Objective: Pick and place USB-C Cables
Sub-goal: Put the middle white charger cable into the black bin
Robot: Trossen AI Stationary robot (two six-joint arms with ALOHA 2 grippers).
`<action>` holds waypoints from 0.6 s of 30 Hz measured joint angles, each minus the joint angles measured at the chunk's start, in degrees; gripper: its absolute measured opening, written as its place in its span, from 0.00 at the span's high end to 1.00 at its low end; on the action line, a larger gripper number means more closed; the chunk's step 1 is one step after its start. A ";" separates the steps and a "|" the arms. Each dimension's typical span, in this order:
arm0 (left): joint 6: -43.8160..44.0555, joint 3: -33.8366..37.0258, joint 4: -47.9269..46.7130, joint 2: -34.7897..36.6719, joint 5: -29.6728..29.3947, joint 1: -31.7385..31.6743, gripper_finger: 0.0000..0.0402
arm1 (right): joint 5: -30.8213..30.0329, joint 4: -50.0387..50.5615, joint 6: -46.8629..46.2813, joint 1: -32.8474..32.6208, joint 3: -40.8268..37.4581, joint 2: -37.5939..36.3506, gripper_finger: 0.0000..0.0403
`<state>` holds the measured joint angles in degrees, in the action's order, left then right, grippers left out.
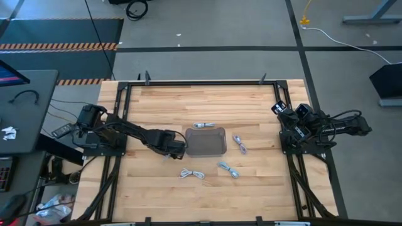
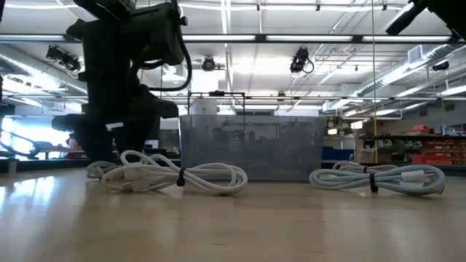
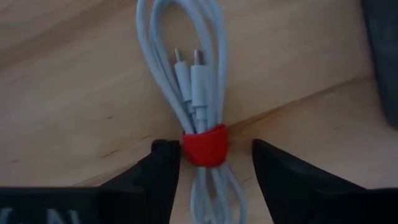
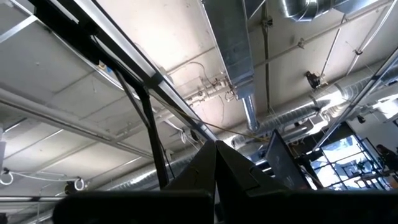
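My left gripper [image 1: 174, 146] is low over the table, just left of the grey tray [image 1: 205, 142]. It is open and straddles a white USB-C cable bundle [image 3: 186, 68] at its red band [image 3: 205, 145]. That bundle lies flat on the wood. Several other white bundles lie on the table: one beyond the tray [image 1: 203, 125], one to its right [image 1: 240, 144], and two nearer [image 1: 228, 169] [image 1: 192, 174]. The low view shows the two near ones [image 2: 175, 177] [image 2: 378, 177]. My right gripper [image 4: 215, 155] is parked at the table's right edge, pointing up at the ceiling, shut. My left gripper comes at the bundle from above, fingers across the cable at the red band [image 3: 198, 149]. One finger [image 3: 165, 168] stands right against the band's side, and I cannot tell whether it touches. The other finger [image 3: 273, 174] stands clear of the band. The bundle rests on the table.
The tray's corner [image 3: 380, 56] is close beside the left gripper. A black frame [image 1: 201, 82] runs round the table's edges. Bare wood lies along the near edge [image 1: 207, 201] and the far strip [image 1: 207, 100].
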<state>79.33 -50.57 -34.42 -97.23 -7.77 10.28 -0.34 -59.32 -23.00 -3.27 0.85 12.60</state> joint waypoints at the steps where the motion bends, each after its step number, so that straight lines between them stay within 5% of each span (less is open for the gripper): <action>1: 0.00 -0.02 -0.30 0.01 -0.02 -0.05 0.52 | 0.00 -0.08 0.00 0.02 -0.01 0.00 0.97; 11: -1.84 0.05 -1.33 0.43 0.13 -0.19 0.94 | 0.00 -0.38 0.00 0.01 0.01 0.01 0.97; 18: -2.11 -1.08 -7.96 5.17 0.15 -0.21 0.94 | 0.00 -0.43 0.00 0.00 0.01 0.00 0.97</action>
<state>77.22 -51.64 -42.38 -92.06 -7.62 10.07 -0.34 -59.75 -23.00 -3.27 0.86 12.60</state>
